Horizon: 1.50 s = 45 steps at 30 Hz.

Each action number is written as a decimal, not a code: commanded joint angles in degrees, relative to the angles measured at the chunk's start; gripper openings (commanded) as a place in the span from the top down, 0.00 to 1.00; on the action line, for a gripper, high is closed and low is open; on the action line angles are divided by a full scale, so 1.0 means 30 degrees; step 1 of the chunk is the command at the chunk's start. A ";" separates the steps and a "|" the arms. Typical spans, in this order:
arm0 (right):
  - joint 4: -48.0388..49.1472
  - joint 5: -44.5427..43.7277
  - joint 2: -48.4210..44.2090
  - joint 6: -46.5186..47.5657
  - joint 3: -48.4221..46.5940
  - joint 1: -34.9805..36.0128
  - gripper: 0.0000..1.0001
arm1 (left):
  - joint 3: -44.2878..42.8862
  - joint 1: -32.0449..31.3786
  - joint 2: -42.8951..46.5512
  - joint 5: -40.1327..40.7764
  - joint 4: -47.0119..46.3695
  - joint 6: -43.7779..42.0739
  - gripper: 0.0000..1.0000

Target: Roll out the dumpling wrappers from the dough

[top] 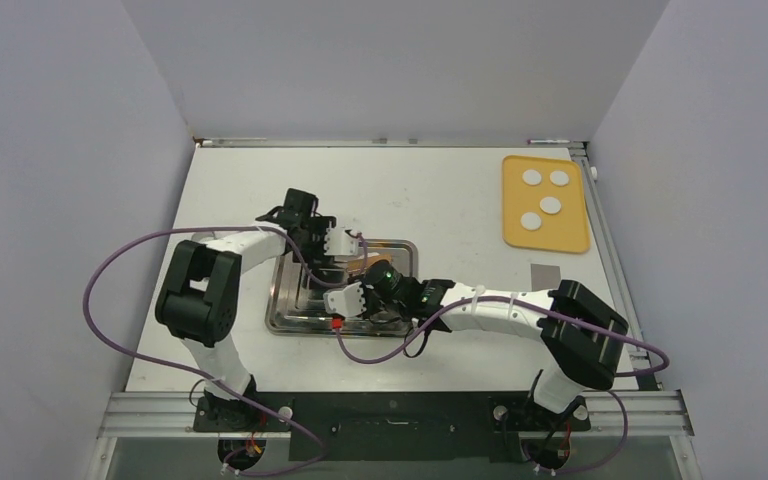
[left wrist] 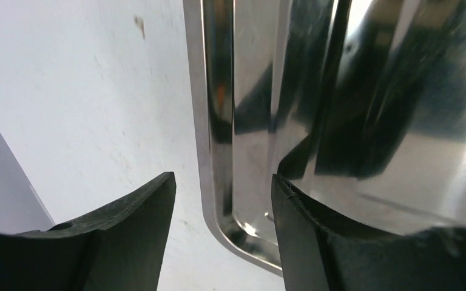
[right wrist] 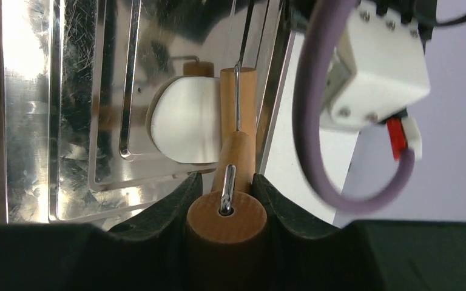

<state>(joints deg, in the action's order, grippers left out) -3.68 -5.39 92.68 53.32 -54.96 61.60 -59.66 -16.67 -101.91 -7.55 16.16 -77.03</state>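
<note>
Several dumpling wrappers [top: 551,205], small white discs, lie on an orange mat [top: 570,235] at the far right. My right gripper [right wrist: 226,182] is shut on the end handle of a wooden rolling pin [right wrist: 238,109]. The pin lies over a steel tray [right wrist: 67,151], on the edge of a flat white dough sheet [right wrist: 185,121]. My left gripper [left wrist: 223,230] is open at the tray's corner with nothing held. One finger is over the table and the other over the tray [left wrist: 209,121]. In the top view both grippers, left [top: 335,245] and right [top: 352,300], crowd over the tray [top: 285,315].
The left arm's white wrist body and purple cable [right wrist: 315,121] hang close beside the rolling pin, just past the tray's rim. A small grey patch [top: 543,273] lies on the table below the mat. Walls close in on three sides of the table.
</note>
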 commanded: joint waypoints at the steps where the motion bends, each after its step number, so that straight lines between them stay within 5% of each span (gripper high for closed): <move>1: -0.0795 0.0182 0.0329 -0.0764 0.0151 0.0094 0.92 | -0.2008 -0.2201 -0.0459 -0.0306 0.2530 0.2782 0.44; 6: -0.1633 0.0112 0.0343 -0.1392 0.0155 0.0541 0.92 | -0.3027 -0.3161 -0.2403 -0.0097 0.2663 0.3506 0.48; 16: 0.0486 -0.0705 0.1089 -0.1616 0.0028 -0.0458 0.92 | -0.2912 -0.3362 -0.3960 -0.0879 0.2612 0.3699 0.87; 22: -0.0199 -0.1970 0.1922 -0.1651 -0.0107 0.0106 0.92 | -0.1744 -0.3422 -0.3302 -0.2599 0.1752 0.4065 1.00; 29: -0.1186 -0.1941 0.0172 -0.3592 0.1548 0.1312 0.92 | -0.1201 -0.3583 -0.3218 -0.2834 0.0938 0.5128 1.00; 36: 0.0158 -0.2456 0.3258 -0.2497 -0.1021 -0.0372 0.92 | -0.0646 -0.3585 -0.2914 -0.2841 0.0308 0.5370 1.00; 45: -0.1633 -0.3202 0.1534 -0.4653 0.1263 0.2407 0.92 | -0.0175 -0.3514 -0.2648 -0.2932 -0.0345 0.5516 1.00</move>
<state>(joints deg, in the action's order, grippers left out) 1.72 -19.16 98.28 47.27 -55.13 66.76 -63.13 -26.06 -107.90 -9.58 7.68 -62.08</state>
